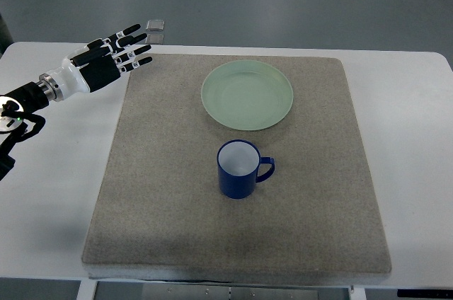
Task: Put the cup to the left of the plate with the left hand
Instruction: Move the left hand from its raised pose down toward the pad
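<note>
A blue cup (239,169) with a white inside stands upright on the grey mat (170,194), its handle pointing right. A pale green plate (247,94) lies on the mat just behind the cup. My left hand (119,54) hovers at the mat's far left corner, fingers spread and holding nothing. It is well to the left of the plate and far from the cup. The right arm is out of view.
The mat lies on a white table (410,102). Two small grey squares (156,31) lie at the table's far edge, just beyond my left fingertips. The floor shows beyond the table.
</note>
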Robot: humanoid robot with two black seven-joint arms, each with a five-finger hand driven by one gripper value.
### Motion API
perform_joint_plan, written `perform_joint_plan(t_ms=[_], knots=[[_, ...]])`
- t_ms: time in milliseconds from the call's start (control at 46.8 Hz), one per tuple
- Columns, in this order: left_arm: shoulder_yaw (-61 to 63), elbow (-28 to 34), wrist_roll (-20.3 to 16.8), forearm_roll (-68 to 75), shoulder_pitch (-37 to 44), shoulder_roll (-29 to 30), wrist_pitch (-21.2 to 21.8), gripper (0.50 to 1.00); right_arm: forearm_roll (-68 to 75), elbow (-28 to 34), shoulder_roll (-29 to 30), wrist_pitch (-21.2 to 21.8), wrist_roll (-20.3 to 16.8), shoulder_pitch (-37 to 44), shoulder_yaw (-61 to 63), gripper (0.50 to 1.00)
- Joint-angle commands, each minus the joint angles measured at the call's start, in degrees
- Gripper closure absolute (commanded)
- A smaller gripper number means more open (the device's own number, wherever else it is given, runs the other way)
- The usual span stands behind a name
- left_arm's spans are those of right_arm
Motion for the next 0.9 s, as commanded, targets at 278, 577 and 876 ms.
perform_joint_plan(t_ms=[278, 577, 876], knots=[[-0.6, 0.6, -0.4, -0.7, -0.3, 0.6, 0.0, 0.501, 0.0, 0.0, 0.0, 0.0, 0.0, 0.0, 0.0, 0.568], [-1.7, 4.2, -1.4, 2.0, -1.0, 0.7, -0.7, 0.501, 0.0, 0.0, 0.0, 0.0, 0.0, 0.0, 0.0, 0.568], [-1.7, 0.8, -12.8, 20.5, -0.9, 2.4, -2.2, 0.501, 0.0, 0.0, 0.0, -0.1, 0.0, 0.0, 0.0, 0.568]])
